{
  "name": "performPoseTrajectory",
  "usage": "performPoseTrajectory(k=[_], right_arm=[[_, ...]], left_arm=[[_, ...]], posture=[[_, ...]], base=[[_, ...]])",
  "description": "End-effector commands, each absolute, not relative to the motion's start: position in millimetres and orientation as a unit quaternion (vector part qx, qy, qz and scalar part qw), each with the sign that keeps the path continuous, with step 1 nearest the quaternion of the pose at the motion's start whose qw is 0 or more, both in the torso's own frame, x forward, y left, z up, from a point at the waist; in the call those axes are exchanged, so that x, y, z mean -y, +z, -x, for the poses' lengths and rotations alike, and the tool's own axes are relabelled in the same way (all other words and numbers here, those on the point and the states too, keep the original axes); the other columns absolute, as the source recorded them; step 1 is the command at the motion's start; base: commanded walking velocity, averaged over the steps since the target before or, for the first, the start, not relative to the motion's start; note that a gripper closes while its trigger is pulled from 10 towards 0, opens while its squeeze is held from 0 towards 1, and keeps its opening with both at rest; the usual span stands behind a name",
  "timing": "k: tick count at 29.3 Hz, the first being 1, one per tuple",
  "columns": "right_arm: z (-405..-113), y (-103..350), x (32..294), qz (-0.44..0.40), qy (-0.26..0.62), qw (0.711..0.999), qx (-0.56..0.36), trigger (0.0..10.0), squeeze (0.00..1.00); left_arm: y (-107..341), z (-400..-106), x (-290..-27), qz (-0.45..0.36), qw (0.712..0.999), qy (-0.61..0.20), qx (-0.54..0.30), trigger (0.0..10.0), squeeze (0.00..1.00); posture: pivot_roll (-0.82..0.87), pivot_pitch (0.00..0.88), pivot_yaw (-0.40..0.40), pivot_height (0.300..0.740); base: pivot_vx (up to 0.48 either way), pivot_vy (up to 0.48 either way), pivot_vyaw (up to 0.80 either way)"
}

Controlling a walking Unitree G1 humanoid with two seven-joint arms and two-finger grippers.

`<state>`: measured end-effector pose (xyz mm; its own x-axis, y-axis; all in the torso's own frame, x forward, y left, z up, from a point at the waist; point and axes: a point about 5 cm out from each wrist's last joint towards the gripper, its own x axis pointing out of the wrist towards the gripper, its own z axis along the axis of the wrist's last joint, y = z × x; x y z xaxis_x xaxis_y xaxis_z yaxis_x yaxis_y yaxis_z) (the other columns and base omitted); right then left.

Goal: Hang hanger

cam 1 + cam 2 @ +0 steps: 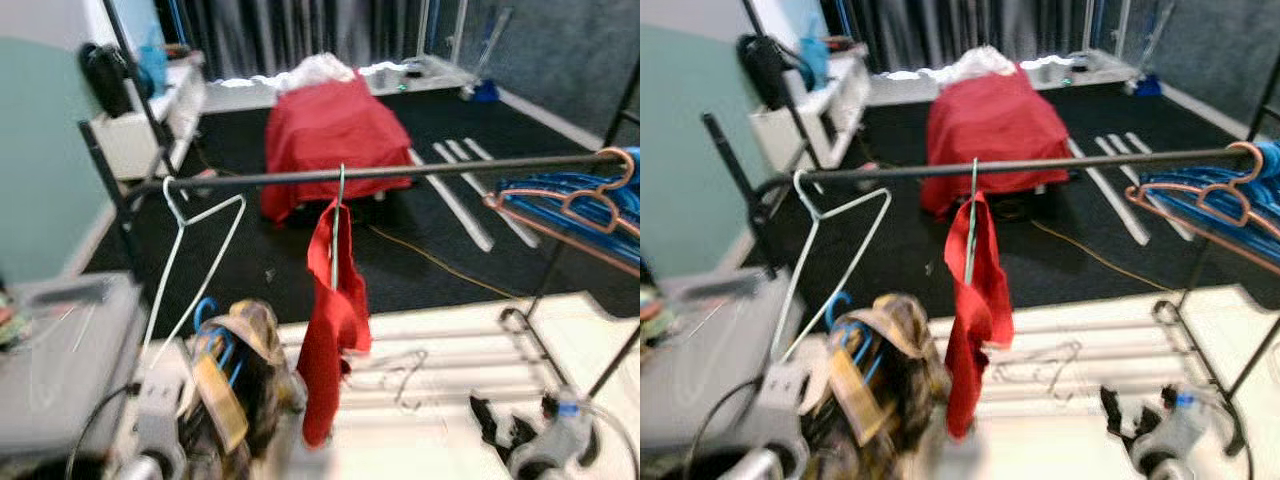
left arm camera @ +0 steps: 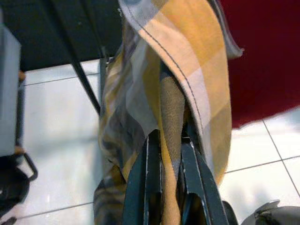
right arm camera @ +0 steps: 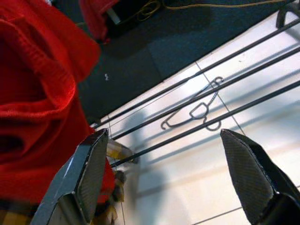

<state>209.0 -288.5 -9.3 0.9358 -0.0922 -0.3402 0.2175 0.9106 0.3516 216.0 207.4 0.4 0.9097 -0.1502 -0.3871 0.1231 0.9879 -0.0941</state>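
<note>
At lower left of the head views, the left end effector [image 2: 164,154] pinches a yellow-and-grey plaid cloth [image 1: 240,350] draped on a blue plastic hanger [image 1: 215,335], which seems not yet hung on the dark horizontal metal rail [image 1: 400,172]. The hanger's orientation is hidden by the fabric. The right end effector [image 3: 173,159] gapes wide beside a red garment [image 1: 335,320] already hanging mid-frame.

Room setting: dark carpeted floor [image 1: 440,250] meeting white glossy floor tiles [image 1: 450,370], dark pleated curtains [image 1: 300,35] behind, pale green wall [image 1: 45,150], white low shelf unit [image 1: 150,120].
</note>
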Motion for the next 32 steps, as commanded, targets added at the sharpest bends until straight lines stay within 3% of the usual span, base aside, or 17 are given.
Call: performPoseTrajectory(k=[1, 5, 11, 15, 18, 20, 22, 23, 25, 26, 29, 30, 32], right_arm=[[-205, -15, 286, -0.202, -0.082, 0.961, -0.171, 10.0, 0.0], [-205, -14, 286, -0.201, -0.081, 0.961, -0.171, 10.0, 0.0], [-206, -13, 288, -0.192, -0.079, 0.962, -0.175, 10.0, 0.0], [-210, -9, 284, -0.134, -0.05, 0.971, -0.19, 10.0, 0.0], [-219, 1, 287, -0.106, -0.031, 0.979, -0.171, 10.0, 0.0], [-245, 40, 288, -0.061, 0.01, 0.994, -0.096, 10.0, 0.0], [-250, 51, 286, -0.051, 0.025, 0.995, -0.076, 10.0, 0.0], [-260, 69, 278, -0.018, 0.069, 0.996, -0.051, 10.0, 0.78], [-266, 81, 272, 0.005, 0.099, 0.994, -0.035, 10.0, 0.78], [-279, 112, 255, 0.056, 0.168, 0.984, -0.001, 10.0, 1.0], [-284, 131, 245, 0.083, 0.202, 0.976, 0.017, 10.0, 1.0], [-288, 146, 239, 0.123, 0.227, 0.966, 0.026, 10.0, 0.32], [-289, 155, 235, 0.149, 0.241, 0.958, 0.031, 10.0, 0.32]], left_arm=[[10, -223, -216, 0.026, 0.981, -0.069, -0.181, 10.0, 0.0], [24, -233, -222, 0.024, 0.984, -0.083, -0.158, 10.0, 0.0], [61, -247, -221, 0.008, 0.979, -0.165, -0.118, 10.0, 0.0], [82, -252, -226, -0.011, 0.975, -0.198, -0.101, 10.0, 0.0], [99, -256, -226, -0.014, 0.973, -0.216, -0.08, 10.0, 0.0], [133, -266, -213, 0.011, 0.966, -0.255, -0.028, 10.0, 0.0], [140, -268, -209, 0.018, 0.964, -0.266, -0.016, 10.0, 0.0], [153, -269, -198, 0.033, 0.955, -0.295, 0.002, 10.0, 0.0], [161, -270, -190, 0.042, 0.948, -0.316, 0.012, 10.0, 0.0], [178, -268, -172, 0.054, 0.928, -0.366, 0.034, 10.0, 0.0], [187, -268, -164, 0.057, 0.918, -0.391, 0.043, 10.0, 0.0], [191, -268, -159, 0.05, 0.914, -0.401, 0.047, 10.0, 0.0], [194, -269, -157, 0.044, 0.912, -0.406, 0.048, 10.0, 0.0]], posture=[[-0.18, 0.0, 0.043, 0.74], [-0.18, 0.0, 0.039, 0.74], [-0.18, 0.0, 0.038, 0.74], [-0.17, 0.0, 0.047, 0.74], [-0.17, 0.0, 0.049, 0.74], [-0.17, 0.0, 0.048, 0.74], [-0.17, 0.0, 0.047, 0.74], [-0.17, 0.0, 0.046, 0.74], [-0.17, 0.0, 0.046, 0.74], [-0.17, 0.0, 0.048, 0.74], [-0.17, 0.0, 0.049, 0.74], [-0.18, 0.0, 0.051, 0.74], [-0.18, 0.0, 0.051, 0.74]], base=[[-0.446, 0.0, 0.0], [-0.456, 0.0, 0.0], [-0.445, 0.0, 0.0], [-0.437, 0.0, 0.0], [-0.446, 0.0, 0.0], [-0.45, 0.0, 0.0], [-0.45, 0.0, 0.0], [-0.435, 0.0, 0.0], [-0.435, 0.0, 0.0], [0.0, 0.0, 0.0], [0.0, 0.0, 0.0], [0.0, 0.0, 0.0], [0.0, 0.0, 0.0]])
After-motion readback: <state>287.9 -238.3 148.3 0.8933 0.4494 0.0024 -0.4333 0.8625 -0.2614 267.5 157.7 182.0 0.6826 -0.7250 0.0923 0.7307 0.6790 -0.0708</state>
